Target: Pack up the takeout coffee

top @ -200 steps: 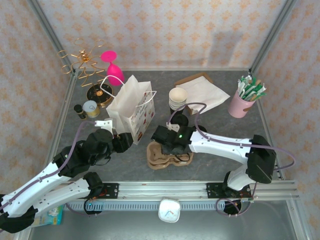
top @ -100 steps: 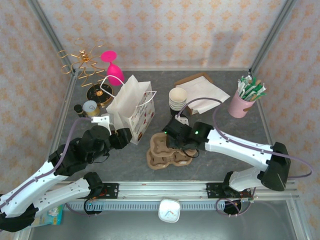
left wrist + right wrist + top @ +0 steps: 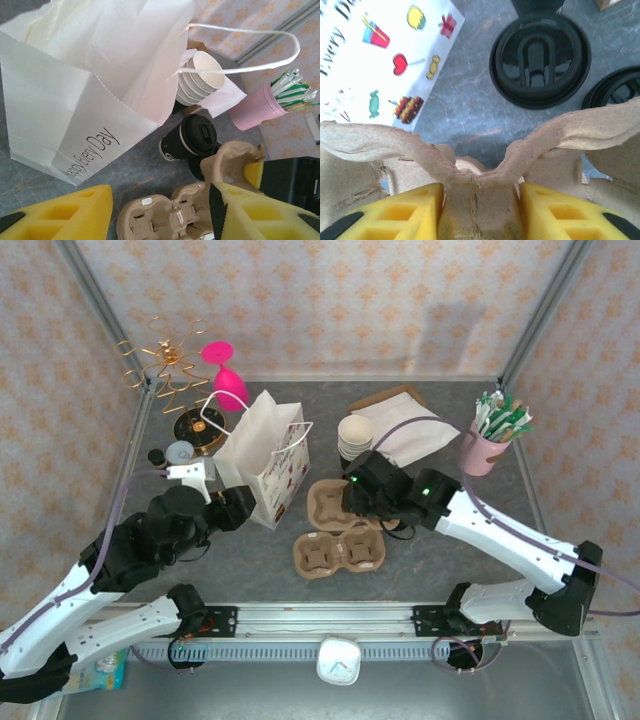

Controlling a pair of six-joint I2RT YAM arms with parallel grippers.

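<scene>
Right slot of the upper cup carrier [image 3: 340, 535] covered by the right wrist in the top view, lower carrier's two slots open to sight. From the left wrist, takeout coffee [image 3: 192, 139] upright on the tabletop [image 3: 270, 562], in no slot, just right of the white paper bag [image 3: 75, 105] and in front of the stack of lidless cups [image 3: 200, 80]. Dark-sided with a pale band under the black lid, as far as can be made out, lower right side cut off by a raised edge of the carrier. From the right wrist, a black lid [image 3: 540, 60] seen flat from above beside the bag's printed face, and a second black rim [image 3: 615, 95] half hidden behind the carrier's cardboard. Cannot tell which of the two sits on the coffee. Right fingers [image 3: 395, 212] clenched on the carrier's centre ridge, one yellow pad on each side and cardboard pinched tight between, that whole carrier lifted off the tabletop. Left fingers [image 3: 55, 212] spread wide and grasping nothing, near the bag's lower corner, left of the lower carrier, touching neither. Lower parts of both left pads cut off by the frame's bottom edge.
</scene>
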